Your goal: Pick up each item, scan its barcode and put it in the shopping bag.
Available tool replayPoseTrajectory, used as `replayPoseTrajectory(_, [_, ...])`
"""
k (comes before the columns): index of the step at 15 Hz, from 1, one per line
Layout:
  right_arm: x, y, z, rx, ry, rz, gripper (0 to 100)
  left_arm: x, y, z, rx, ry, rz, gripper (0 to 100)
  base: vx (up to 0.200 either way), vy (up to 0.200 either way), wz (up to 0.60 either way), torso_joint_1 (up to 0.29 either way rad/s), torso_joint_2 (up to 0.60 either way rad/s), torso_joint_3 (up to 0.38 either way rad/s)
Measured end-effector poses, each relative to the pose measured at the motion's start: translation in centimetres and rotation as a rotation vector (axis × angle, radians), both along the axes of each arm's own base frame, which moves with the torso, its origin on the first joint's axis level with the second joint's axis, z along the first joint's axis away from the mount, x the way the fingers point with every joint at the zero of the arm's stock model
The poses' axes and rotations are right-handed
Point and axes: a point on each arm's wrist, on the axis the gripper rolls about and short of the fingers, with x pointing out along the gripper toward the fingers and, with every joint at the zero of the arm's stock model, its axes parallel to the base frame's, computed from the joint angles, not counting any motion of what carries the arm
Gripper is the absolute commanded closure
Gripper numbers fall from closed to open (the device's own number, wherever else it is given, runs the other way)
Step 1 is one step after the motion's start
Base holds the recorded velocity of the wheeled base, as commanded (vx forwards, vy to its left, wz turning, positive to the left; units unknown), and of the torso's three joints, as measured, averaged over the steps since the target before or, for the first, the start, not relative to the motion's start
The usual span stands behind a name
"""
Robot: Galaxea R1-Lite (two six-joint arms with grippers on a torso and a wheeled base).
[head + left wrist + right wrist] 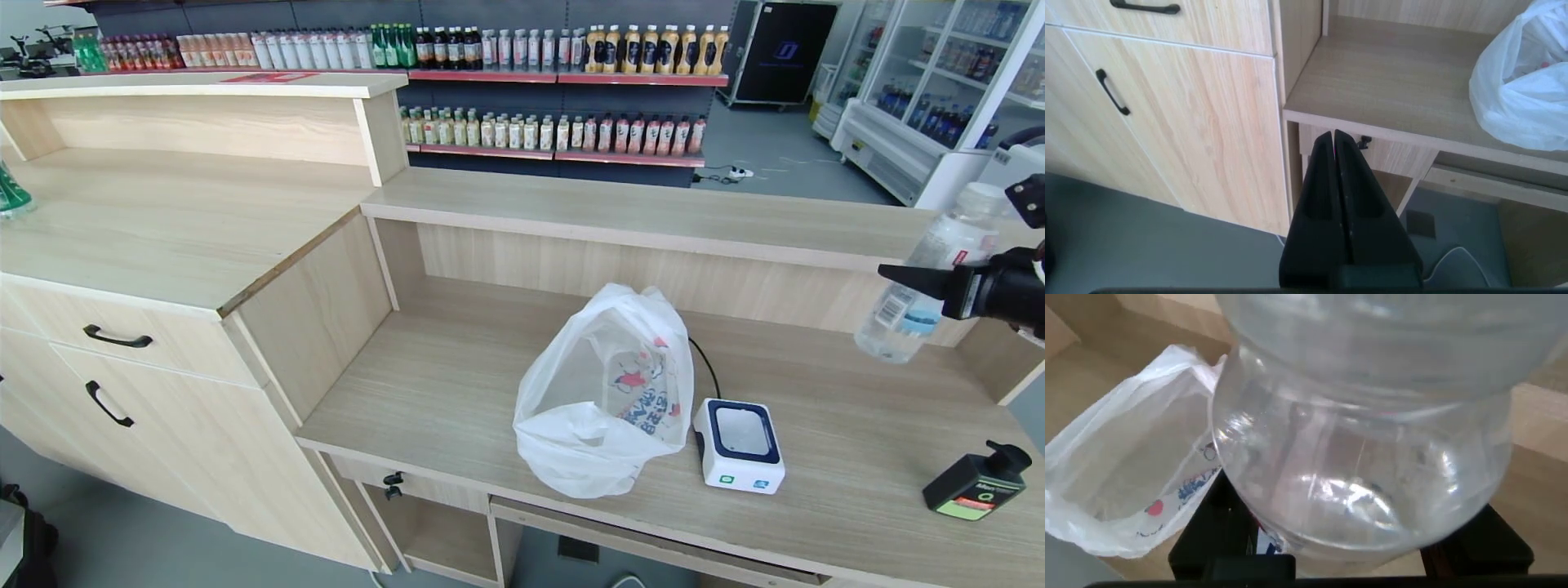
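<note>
My right gripper (939,287) is shut on a clear plastic water bottle (927,278), held tilted in the air above the right end of the counter. Close up in the right wrist view, the bottle (1364,449) hangs to the right of the bag. A white plastic shopping bag (604,392) stands open in the middle of the counter, and its mouth (1135,482) gapes to the left of the bottle. To the bag's right sits a white barcode scanner (739,445) with a dark-framed window. My left gripper (1337,175) is shut and empty, raised in front of the counter's edge.
A black pump bottle (976,486) lies on the counter's right front corner. A raised ledge (637,214) runs behind the counter, and a taller cabinet (163,245) with drawers stands at the left. Drink shelves and fridges fill the background.
</note>
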Motion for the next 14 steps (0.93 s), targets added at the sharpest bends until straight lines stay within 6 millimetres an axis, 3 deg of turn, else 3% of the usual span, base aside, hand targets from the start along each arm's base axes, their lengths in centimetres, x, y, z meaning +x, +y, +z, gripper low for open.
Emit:
replayPoseTrajectory(4, [-0.2, 6.3, -0.1, -0.020, -0.035, -0.342, 100, 0.0, 0.0, 0.0, 0.000, 0.000, 0.001, 100, 0.000, 0.000, 0.00, 0.000, 0.00, 0.000])
replayPoseTrajectory(6, [-0.7, 9.3, -0.9, -0.107, -0.037, -0.404, 100, 0.0, 0.0, 0.0, 0.000, 0.000, 0.000, 100, 0.000, 0.000, 0.00, 0.000, 0.00, 0.000])
replayPoseTrajectory(8, [-1.1, 10.7, -1.3, -0.198, -0.038, -0.352, 100, 0.0, 0.0, 0.0, 0.000, 0.000, 0.000, 100, 0.000, 0.000, 0.00, 0.000, 0.00, 0.000])
replayPoseTrajectory(11, [-1.5, 11.3, -1.1, -0.229, -0.051, -0.323, 100, 0.0, 0.0, 0.0, 0.000, 0.000, 0.000, 100, 0.000, 0.000, 0.00, 0.000, 0.00, 0.000])
replayPoseTrajectory(14, [-1.7, 11.8, -1.2, -0.224, -0.058, -0.270, 100, 0.0, 0.0, 0.0, 0.000, 0.000, 0.000, 100, 0.000, 0.000, 0.60, -0.001, 0.00, 0.001])
